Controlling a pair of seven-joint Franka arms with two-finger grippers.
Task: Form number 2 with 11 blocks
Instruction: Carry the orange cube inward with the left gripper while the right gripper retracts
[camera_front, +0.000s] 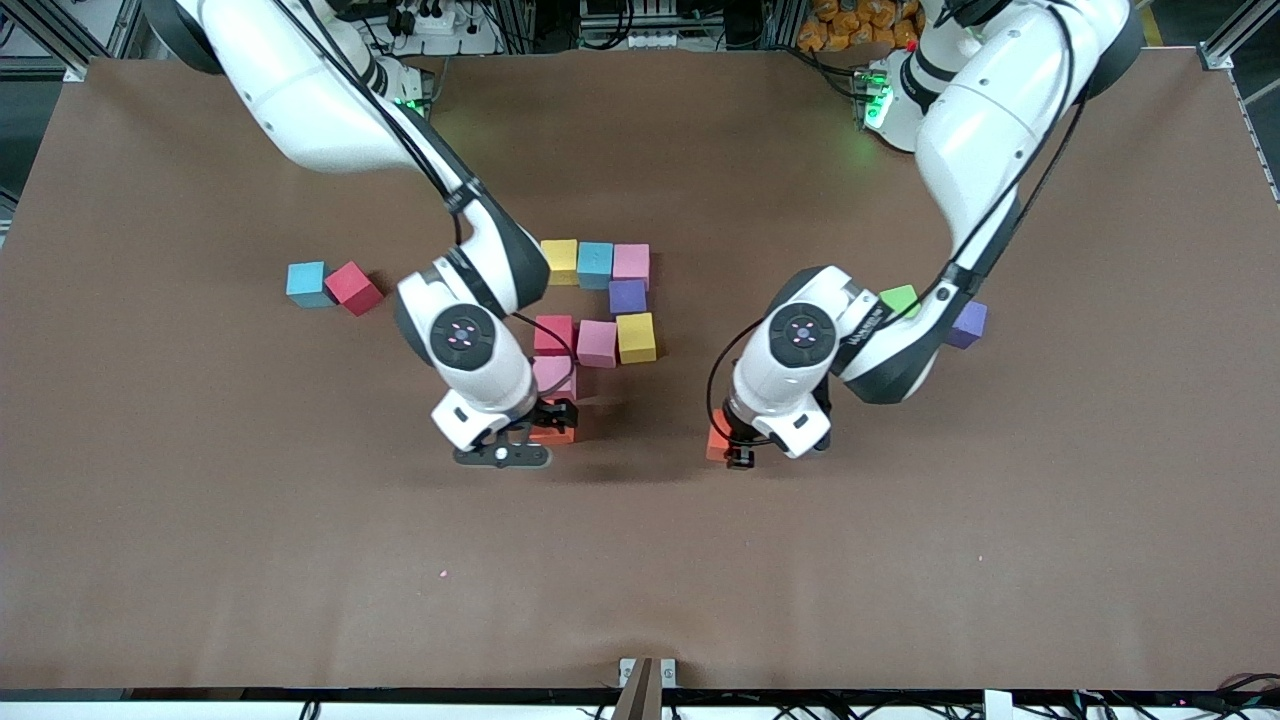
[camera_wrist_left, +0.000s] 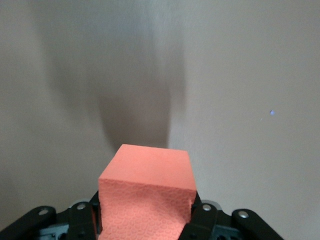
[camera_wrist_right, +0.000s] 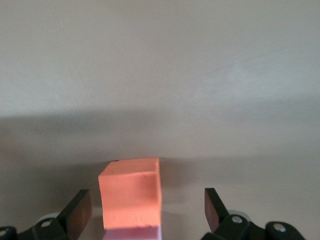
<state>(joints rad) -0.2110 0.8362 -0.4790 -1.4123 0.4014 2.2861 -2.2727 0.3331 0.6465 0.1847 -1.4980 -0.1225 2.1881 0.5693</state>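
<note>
Partly hidden under the right gripper (camera_wrist_right: 145, 210), whose jaws stand apart, an orange block (camera_wrist_right: 131, 192) sits; the left gripper (camera_wrist_left: 145, 220) clamps another orange cube (camera_wrist_left: 145, 187).

The front view is bright and evenly lit from overhead, sharp all over, with soft dark shadows pooled on the brown surface (camera_front: 200, 500) under both arms. Green lamps near the arm bases tint the cloth around them. Both wrist views look paler and washed out, the cloth nearly grey. In the left wrist view a broad blurred shadow rises above the orange block (camera_wrist_left: 147, 195); in the right wrist view a dim band crosses the cloth.
</note>
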